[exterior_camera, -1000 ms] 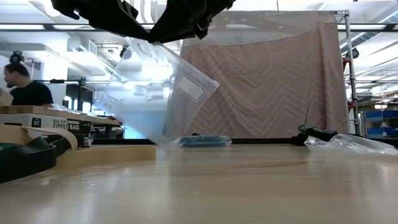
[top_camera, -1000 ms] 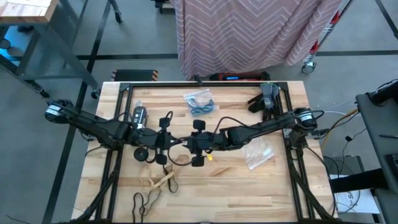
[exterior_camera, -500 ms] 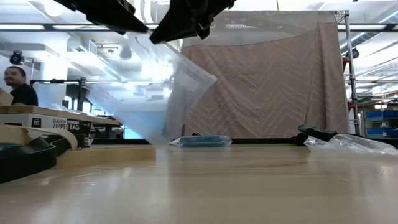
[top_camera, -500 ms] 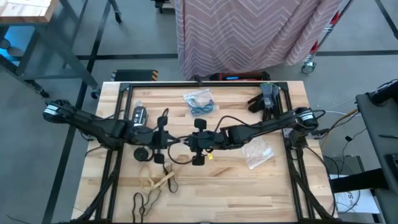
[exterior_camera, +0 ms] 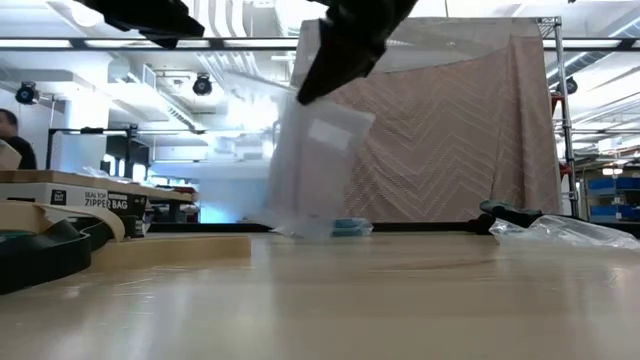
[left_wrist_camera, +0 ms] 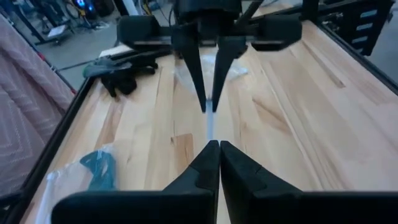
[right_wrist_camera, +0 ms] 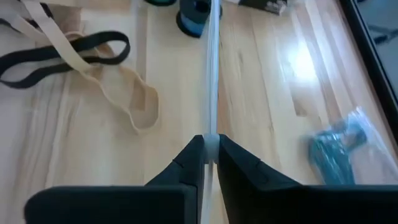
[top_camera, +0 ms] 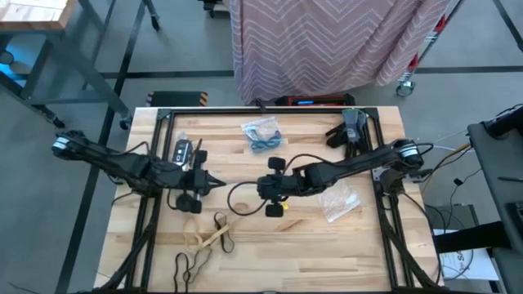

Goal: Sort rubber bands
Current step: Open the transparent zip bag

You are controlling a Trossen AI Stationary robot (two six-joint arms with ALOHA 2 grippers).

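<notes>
Two arms are at work over the table (top_camera: 368, 245). The left gripper (top_camera: 217, 183) sits left of centre in the high view, its jaws pressed fully together with nothing seen between them. The right gripper (top_camera: 260, 189) faces it from just right of centre, jaws nearly shut and pinching the top edge of a clear bag (exterior_camera: 310, 170).

There are three clear bags in all. One is the held bag, one lies at the top centre with blue rubber bands (top_camera: 263, 135) inside it, and one lies crumpled right of centre (top_camera: 337, 201). One pair of dark gloves (top_camera: 346, 131) lies at the upper right.

The loose rubber bands lie at the lower left of the high view. They are a tangle of tan bands (top_camera: 206, 238) with a black one across them, and another black band (top_camera: 188, 263) below. How many tan ones there are I cannot tell.

The held bag barely shows from above. The low view shows it hanging flat from the right gripper, upper centre, and also a person (exterior_camera: 10, 135) at the far left. The right wrist view shows the bag edge-on between the fingers (right_wrist_camera: 189, 155). The left wrist view shows the two grippers tip to tip, near but apart.
</notes>
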